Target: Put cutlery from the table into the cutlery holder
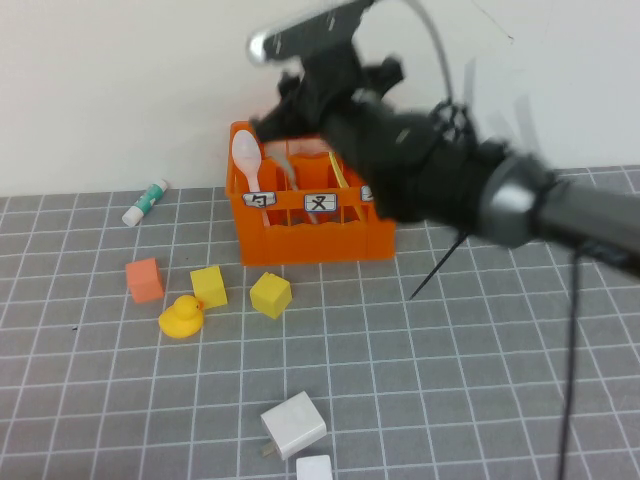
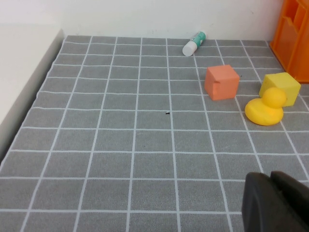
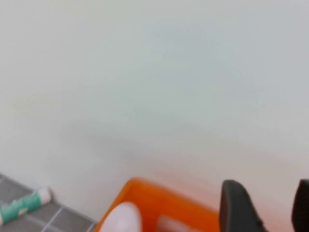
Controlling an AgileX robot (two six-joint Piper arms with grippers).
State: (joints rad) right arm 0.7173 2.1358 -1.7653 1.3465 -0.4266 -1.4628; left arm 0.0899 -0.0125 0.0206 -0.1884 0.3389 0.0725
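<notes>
The orange cutlery holder (image 1: 320,235) stands at the back of the mat against the wall. A white spoon (image 1: 247,155) stands upright in its left compartment, and more cutlery shows in the other compartments. My right gripper (image 1: 285,115) hovers over the holder's back left part. In the right wrist view it (image 3: 270,208) is open and empty above the holder's rim (image 3: 159,203) and the spoon (image 3: 123,220). My left gripper (image 2: 271,180) is shut and empty, well above the mat, and is out of the high view. No cutlery shows on the mat.
A glue stick (image 1: 146,202) lies by the wall at the left. An orange cube (image 1: 145,279), two yellow cubes (image 1: 208,286) (image 1: 270,295) and a yellow duck (image 1: 181,317) sit in front of the holder. Two white blocks (image 1: 294,424) (image 1: 314,468) lie near the front edge.
</notes>
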